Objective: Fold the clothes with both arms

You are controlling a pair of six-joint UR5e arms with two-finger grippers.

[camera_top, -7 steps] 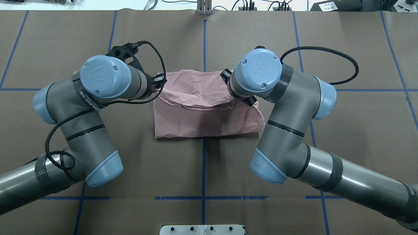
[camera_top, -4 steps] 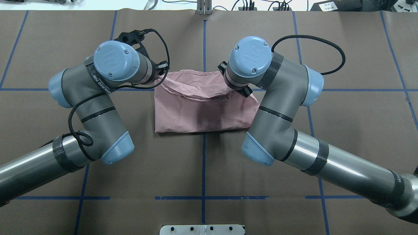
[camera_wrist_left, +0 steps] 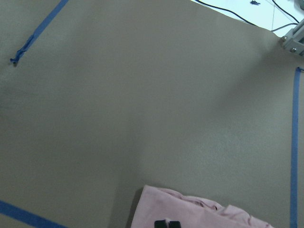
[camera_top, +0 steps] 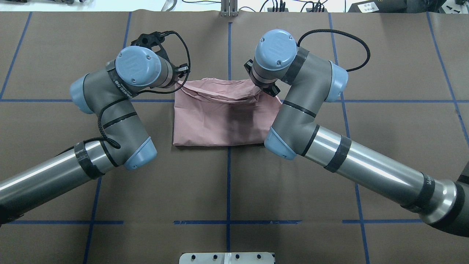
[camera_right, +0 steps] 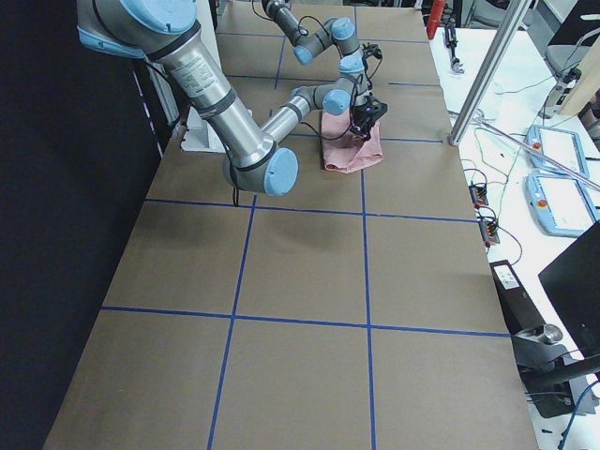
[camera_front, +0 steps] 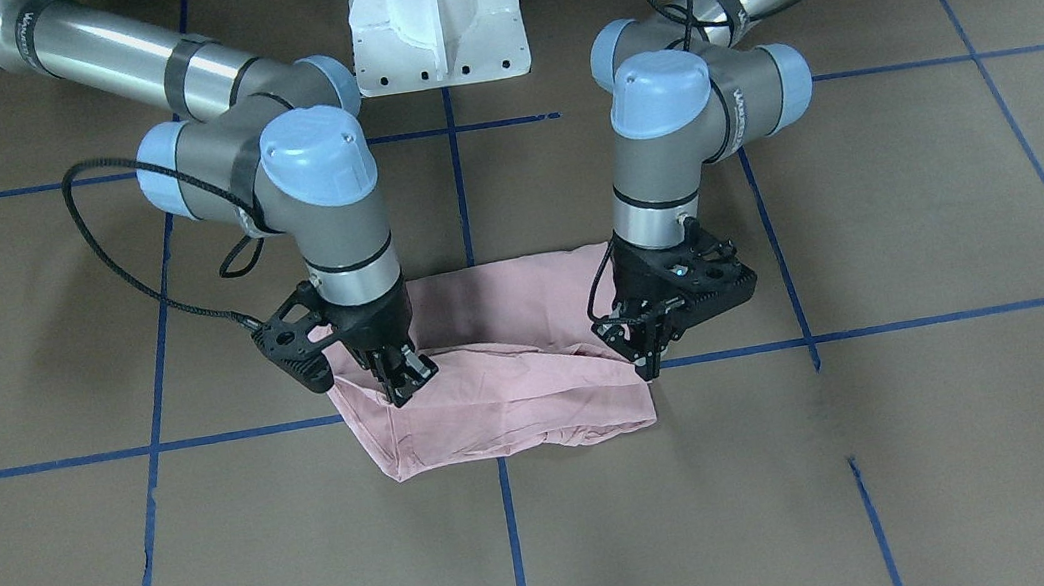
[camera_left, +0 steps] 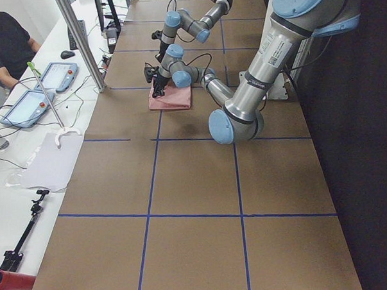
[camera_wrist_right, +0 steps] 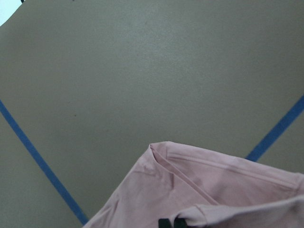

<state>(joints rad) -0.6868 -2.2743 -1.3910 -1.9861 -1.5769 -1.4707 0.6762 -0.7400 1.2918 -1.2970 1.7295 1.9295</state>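
Note:
The clothes are one pale pink T-shirt, lying folded into a rectangle at the table's middle with its plain side up. The same T-shirt appears in the front view, where both grippers pinch its raised upper layer just above the lower part. My left gripper is shut on the fold's corner at that view's right. My right gripper is shut on the other corner. In the left wrist view the left gripper has pink cloth at its closed tips. In the right wrist view the right gripper holds a pink fold.
The white pedestal base stands at the robot's edge of the table. Blue tape lines grid the brown table cover. A person, two tablets and a metal post are along the far side.
Both arms have moved away from the robot's base, carrying the pinched upper layer toward the shirt's far edge. More of the lower layer now lies flat and uncovered.

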